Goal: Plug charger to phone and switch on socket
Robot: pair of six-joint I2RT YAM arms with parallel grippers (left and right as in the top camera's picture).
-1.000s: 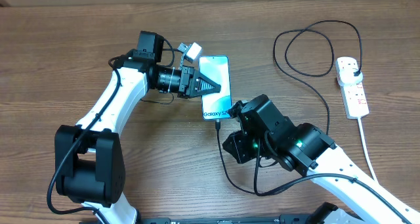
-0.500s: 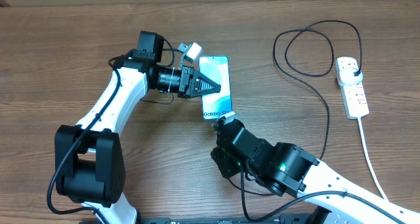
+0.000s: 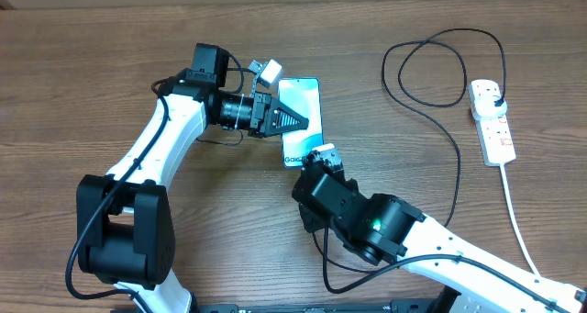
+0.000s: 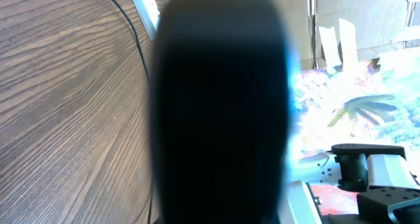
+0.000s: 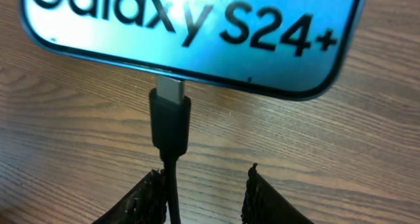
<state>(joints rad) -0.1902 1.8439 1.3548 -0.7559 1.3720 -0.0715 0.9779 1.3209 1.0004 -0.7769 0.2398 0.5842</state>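
Wood-grain worktop spread beyond the phone reading "Galaxy S24+", charger plugged into its edge, my right pincer released around it.

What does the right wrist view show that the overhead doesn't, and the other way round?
Only right wrist: the connector at the phone's bottom edge with some bare metal tip showing, and the right gripper open, the cable running down beside one finger.

Only overhead: the socket far right with the plug in it, the cable's loops, and the left gripper on the screen. There the right arm hides the connector.

Both: the phone, its Galaxy lettering, the cable and the table.
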